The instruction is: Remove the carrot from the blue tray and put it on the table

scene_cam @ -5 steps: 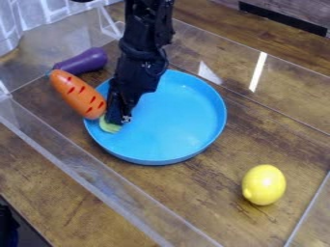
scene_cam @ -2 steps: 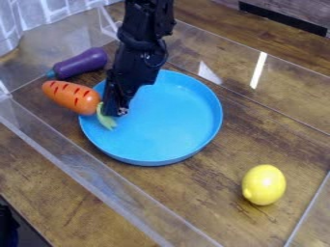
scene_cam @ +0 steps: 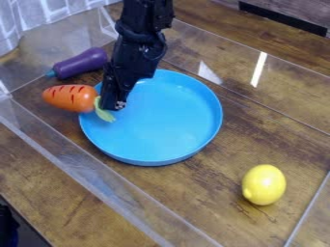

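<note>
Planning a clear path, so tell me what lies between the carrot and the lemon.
The blue plate lies between them, then bare wooden tabletop, in the camera view.

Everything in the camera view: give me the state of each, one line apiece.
Gripper: shut, at the carrot's leafy end
Carrot: orange body beyond the tray's rim, green tip over the tray
Blue tray: upright, nothing lying inside
Eggplant: lying on its side, outside the tray
</note>
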Controlling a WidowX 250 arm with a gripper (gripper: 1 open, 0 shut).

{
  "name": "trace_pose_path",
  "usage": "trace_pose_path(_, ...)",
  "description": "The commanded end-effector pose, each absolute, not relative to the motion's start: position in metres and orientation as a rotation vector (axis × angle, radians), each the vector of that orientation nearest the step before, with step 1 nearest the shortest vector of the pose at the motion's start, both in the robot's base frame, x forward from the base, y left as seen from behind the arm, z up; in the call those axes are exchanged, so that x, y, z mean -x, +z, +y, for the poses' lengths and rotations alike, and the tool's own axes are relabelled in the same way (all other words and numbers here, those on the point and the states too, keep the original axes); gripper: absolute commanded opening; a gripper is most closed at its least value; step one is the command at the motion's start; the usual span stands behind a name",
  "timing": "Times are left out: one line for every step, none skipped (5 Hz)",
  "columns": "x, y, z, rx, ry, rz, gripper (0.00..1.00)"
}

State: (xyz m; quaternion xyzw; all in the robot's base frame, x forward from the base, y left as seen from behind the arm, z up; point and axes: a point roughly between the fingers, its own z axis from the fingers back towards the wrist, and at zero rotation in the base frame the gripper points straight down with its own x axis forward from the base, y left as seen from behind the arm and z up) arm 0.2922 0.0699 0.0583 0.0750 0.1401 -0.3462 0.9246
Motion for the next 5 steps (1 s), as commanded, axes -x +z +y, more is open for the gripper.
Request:
trace_pose_path(-0.3, 0.085, 0.066, -0.206, -0.728, 0.223, 0.0)
trace_pose_path(-0.301, 0.087, 0.068, -0.217, -0.733, 0.221, 1.0)
trace_pose_path(-0.302, 0.094, 0.068, -0.232, -0.743, 0.218, 0.0)
trace_pose_path(-0.301, 0.094, 0.069, -0.236, -0.741, 0.217, 1.0)
trace_pose_path(-0.298, 0.094, 0.077, -0.236, -0.732, 0.212, 1.0)
